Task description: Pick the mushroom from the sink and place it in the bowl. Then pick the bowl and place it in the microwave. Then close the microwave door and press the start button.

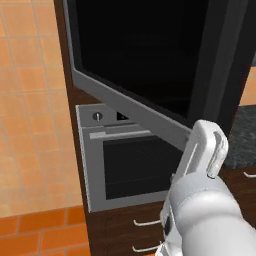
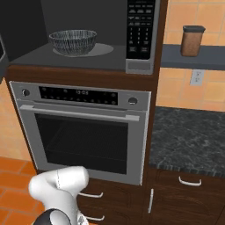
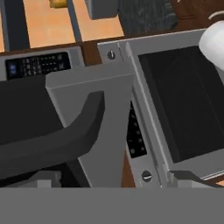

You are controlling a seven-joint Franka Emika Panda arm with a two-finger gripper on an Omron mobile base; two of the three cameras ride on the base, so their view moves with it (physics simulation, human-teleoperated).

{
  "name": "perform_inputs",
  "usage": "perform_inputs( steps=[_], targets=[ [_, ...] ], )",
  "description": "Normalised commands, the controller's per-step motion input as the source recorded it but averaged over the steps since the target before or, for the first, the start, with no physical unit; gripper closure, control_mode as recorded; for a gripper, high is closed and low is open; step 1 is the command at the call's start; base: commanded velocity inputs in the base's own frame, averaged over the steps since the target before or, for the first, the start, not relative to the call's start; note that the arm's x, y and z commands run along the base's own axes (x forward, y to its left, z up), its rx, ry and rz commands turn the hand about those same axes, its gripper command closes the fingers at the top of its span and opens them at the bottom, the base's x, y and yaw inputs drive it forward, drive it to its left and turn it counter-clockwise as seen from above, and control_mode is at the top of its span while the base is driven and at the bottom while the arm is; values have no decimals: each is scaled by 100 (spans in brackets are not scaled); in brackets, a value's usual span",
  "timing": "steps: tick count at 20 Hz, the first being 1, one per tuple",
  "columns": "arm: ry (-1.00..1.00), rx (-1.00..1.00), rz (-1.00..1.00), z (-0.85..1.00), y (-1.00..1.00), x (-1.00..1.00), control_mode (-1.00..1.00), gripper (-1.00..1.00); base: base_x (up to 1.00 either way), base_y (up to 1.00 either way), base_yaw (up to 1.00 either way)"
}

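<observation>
Bowl (image 2: 73, 42) seen resting inside the microwave (image 2: 88, 57), microwave door (image 3: 94, 118) swung open with its dark handle (image 3: 57, 138) positioned just ahead of the gripper (image 3: 113, 181), jaws held wide apart, nothing gripped, oven (image 2: 83, 132) set below.

bowl (image 2: 73, 42) on microwave (image 2: 88, 57) floor

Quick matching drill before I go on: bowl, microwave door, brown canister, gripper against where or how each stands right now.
Things:
1. bowl
2. microwave door
3. brown canister
4. gripper

Places or states:
A. on the shelf right of the microwave
B. swung open
C. inside the microwave
D. open, empty, close by the door's dark handle

Pairs: 1-C, 2-B, 3-A, 4-D
</observation>
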Motion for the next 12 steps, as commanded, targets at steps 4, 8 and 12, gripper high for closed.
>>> perform_inputs(
  steps=[4, 8, 12],
  targets=[
    [0, 4, 0, 41, -100, 94, -100, -100, 0, 0, 0],
    [4, 4, 0, 23, -100, 100, -100, -100, 0, 0, 0],
    [4, 1, 3, 6, -100, 100, -100, -100, 0, 0, 0]
  ],
)
